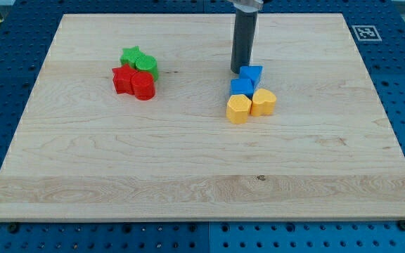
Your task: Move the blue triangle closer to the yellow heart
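The blue triangle (pixel 253 74) lies right of the board's middle, touching the blue cube (pixel 241 87) below it on the left. The yellow heart (pixel 263 102) sits just below the triangle, a narrow gap apart, and touches the yellow hexagon (pixel 238 108) on its left. The rod comes down from the view's top. My tip (pixel 240 70) rests on the board just left of the blue triangle and just above the blue cube, close to or touching both.
A cluster at the upper left holds a green star (pixel 131 55), a green round block (pixel 146 66), a red star (pixel 123 79) and a red round block (pixel 143 87). The wooden board (pixel 188 176) lies on a blue perforated table. A marker tag (pixel 363 32) sits at the top right corner.
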Tool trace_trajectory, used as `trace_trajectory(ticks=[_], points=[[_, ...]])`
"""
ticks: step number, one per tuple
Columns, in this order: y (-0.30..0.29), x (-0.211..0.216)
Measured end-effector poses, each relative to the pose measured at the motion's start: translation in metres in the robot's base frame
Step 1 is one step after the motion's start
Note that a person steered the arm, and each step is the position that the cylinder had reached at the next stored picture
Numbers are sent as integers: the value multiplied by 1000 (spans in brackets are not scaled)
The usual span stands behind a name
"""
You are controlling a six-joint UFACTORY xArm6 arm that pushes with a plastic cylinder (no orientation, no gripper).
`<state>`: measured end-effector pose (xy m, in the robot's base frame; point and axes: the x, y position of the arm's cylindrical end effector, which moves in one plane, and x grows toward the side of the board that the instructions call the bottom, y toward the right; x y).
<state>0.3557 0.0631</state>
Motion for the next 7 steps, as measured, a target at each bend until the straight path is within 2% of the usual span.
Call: trace_trajectory(ticks=[2,5,6,7], points=[[14,1],[14,32],[15,27],[39,3]])
